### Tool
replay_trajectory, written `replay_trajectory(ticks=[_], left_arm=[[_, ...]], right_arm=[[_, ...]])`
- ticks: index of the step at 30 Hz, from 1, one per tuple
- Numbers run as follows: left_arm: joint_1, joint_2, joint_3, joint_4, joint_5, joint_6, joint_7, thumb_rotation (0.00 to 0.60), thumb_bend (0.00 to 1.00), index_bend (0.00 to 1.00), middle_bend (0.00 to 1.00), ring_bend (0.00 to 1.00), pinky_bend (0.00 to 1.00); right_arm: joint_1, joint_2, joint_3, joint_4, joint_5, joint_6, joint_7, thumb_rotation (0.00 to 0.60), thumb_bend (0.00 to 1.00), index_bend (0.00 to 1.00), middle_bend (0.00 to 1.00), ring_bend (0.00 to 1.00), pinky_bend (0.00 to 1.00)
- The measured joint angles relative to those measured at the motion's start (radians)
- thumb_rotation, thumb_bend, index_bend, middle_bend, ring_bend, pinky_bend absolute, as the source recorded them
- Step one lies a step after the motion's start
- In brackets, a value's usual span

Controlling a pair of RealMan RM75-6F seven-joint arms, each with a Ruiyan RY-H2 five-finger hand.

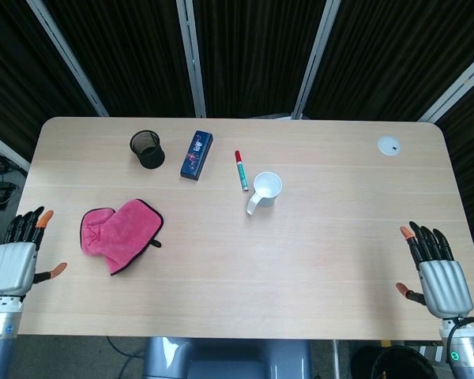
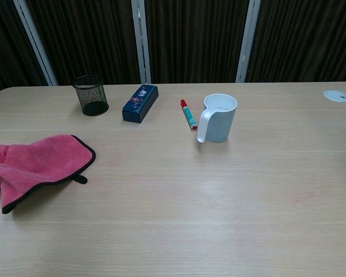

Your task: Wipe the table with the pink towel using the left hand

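Left hand (image 1: 14,262) and right hand (image 1: 437,270), fingers spread, holding nothing, at the tabletop's (image 1: 316,237) near corners.
Pink towel (image 1: 120,232) lies rumpled toward the left edge; beyond it, white mug (image 1: 264,190) mid-table.

Towel (image 1: 120,234) left on table (image 1: 316,253); mug (image 1: 265,189) right — marker (image 1: 241,170) beside.

Left hand (image 1: 14,264): ribbed silver back, black fingers (image 1: 20,227) w/ orange tips, silver cylindrical wrist w/ small blue dot. Right hand (image 1: 436,272): same build, silver ribbed shell, black fingers (image 1: 428,241), orange tips, black cable and small green mark at wrist.
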Motion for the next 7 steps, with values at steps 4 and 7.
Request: replay_trajectory(ticks=[4,7], left_arm=[[0.051,-0.017,0.03,0.082,0.066,0.088,-0.042,0.6,0.0,0.0,0.0,0.0,0.0],[0.079,-0.042,0.054,0.157,0.111,0.121,-0.072,0.6,0.0,0.0,0.0,0.0,0.0]], right_arm=[[0.0,-0.009,-0.002,0.014,-0.006,0.005,0.0,0.6,0.0,0.0,0.0,0.0,0.0],[-0.001,-0.013,-0.001,0.019,-0.008,0.01,0.0,0.6,0.0,0.0,0.0,0.0,0.0]])
